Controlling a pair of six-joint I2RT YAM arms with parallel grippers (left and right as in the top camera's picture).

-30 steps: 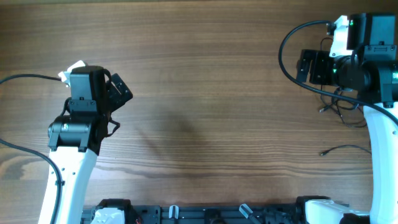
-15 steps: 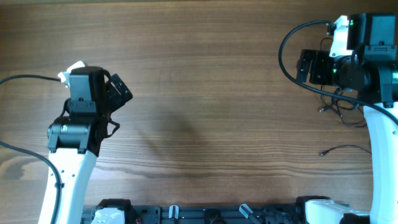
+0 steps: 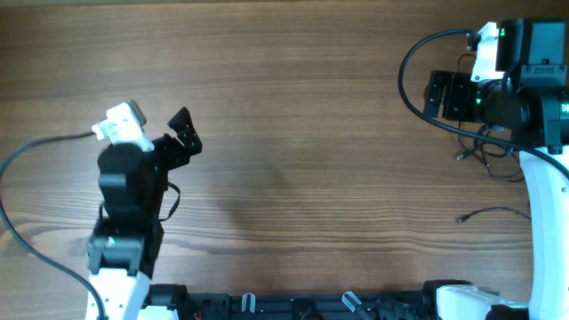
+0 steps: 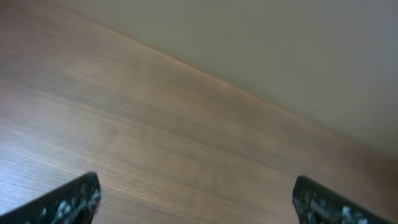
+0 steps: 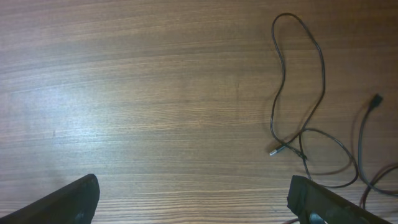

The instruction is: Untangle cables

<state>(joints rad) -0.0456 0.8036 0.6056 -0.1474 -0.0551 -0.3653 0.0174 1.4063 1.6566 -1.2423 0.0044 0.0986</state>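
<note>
The cables are thin black cords at the table's right side. A looped bunch (image 3: pixel 486 153) lies under my right arm, and a separate short strand (image 3: pixel 487 212) lies nearer the front. In the right wrist view one cord forms a tall loop (image 5: pixel 300 74) with a small metal plug (image 5: pixel 277 150), and another plug (image 5: pixel 375 99) shows at the right edge. My right gripper (image 3: pixel 437 95) (image 5: pixel 196 205) is open and empty, just left of the bunch. My left gripper (image 3: pixel 184 135) (image 4: pixel 199 202) is open and empty over bare wood at the far left, far from the cables.
The thick black wire (image 3: pixel 418 53) of the right arm's camera unit arcs left of the arm. The left arm's wire (image 3: pixel 36 151) curves off the left edge. The arm bases and a black rail (image 3: pixel 293 307) line the front edge.
My left arm has swung: its base link shifted toward the front, and its gripper moved slightly right and away, tilting up. The right arm and the cables have not moved.
</note>
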